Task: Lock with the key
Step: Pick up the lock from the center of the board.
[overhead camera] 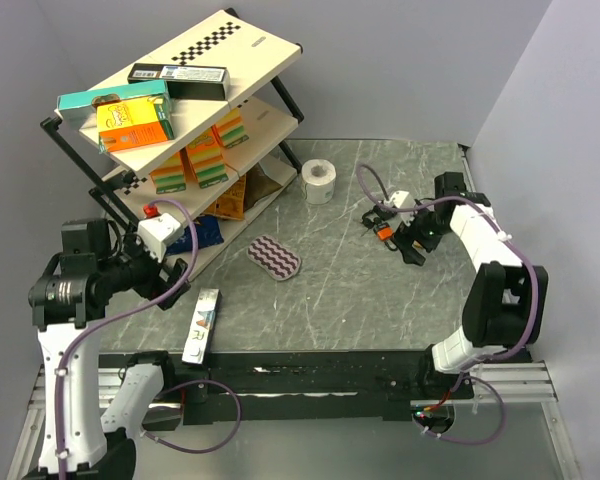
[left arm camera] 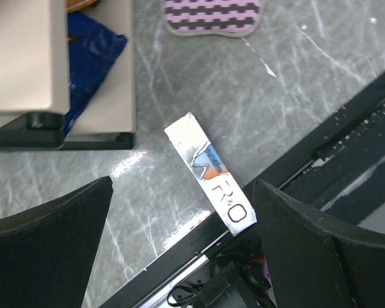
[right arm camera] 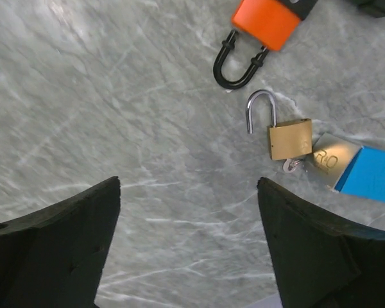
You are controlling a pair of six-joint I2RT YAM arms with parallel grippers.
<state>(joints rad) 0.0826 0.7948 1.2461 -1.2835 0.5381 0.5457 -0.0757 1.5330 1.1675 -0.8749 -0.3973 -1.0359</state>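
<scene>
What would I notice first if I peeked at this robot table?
Probably the slanted shelf rack at the far left, piled with colourful boxes. Then, on the right, a brass padlock lying with its shackle swung open beside an orange padlock, just in front of the open right claw.

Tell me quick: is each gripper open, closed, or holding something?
Left gripper: open, holding nothing.
Right gripper: open, holding nothing, near the brass padlock.
</scene>
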